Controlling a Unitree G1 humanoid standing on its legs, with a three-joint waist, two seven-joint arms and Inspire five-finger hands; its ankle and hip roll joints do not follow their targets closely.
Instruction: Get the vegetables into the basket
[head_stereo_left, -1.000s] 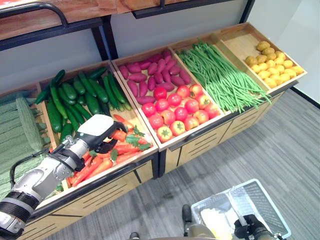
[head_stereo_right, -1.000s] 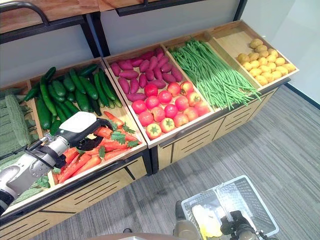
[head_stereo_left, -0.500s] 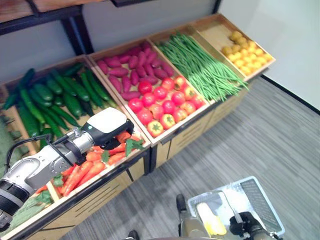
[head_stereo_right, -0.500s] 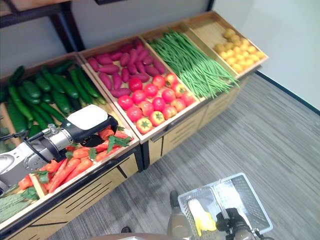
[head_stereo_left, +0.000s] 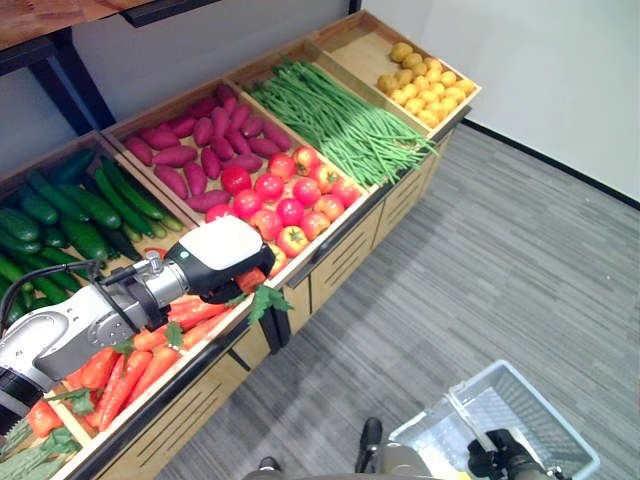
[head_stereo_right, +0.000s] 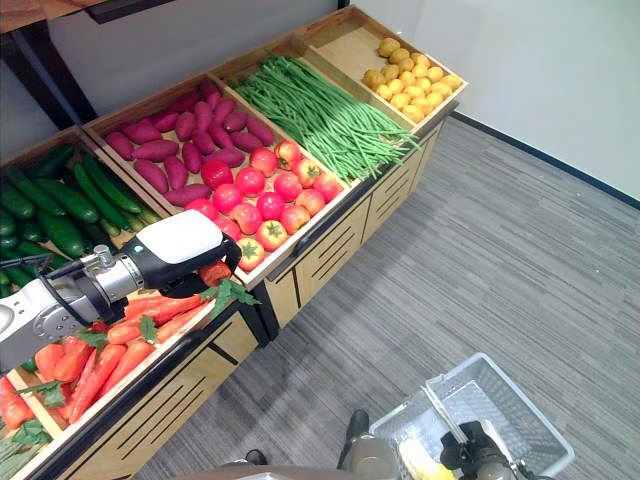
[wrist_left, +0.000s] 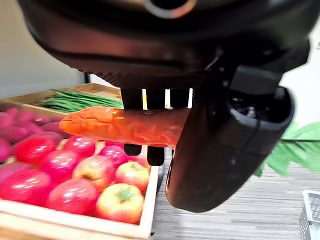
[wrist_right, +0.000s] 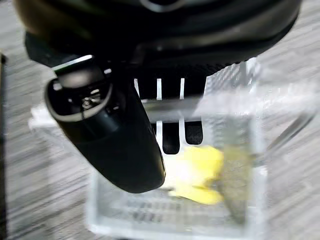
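Clearly the left hand (wrist_left: 220, 145) is closed around a carrot (wrist_left: 125, 125), its leaves half hidden, while the right hand (wrist_right: 115, 130) grips the basket (head_stereo_left: 540, 400) handle.

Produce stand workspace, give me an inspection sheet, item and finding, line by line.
Surface: slanted wooden produce stand with divided bins; grey carpet floor in front.
Job's things: carrot pinched in the left robot hand; clear basket hanging from the right robot hand, something yellow inside.
Clutter: cucumbers, loose carrots, purple sweet potatoes, tomatoes, green beans, small yellow produce.
Robot hands: left closed on the carrot; right curled on the basket handle.
Cables: black cable along the left robot arm.
Surroundings: white wall.
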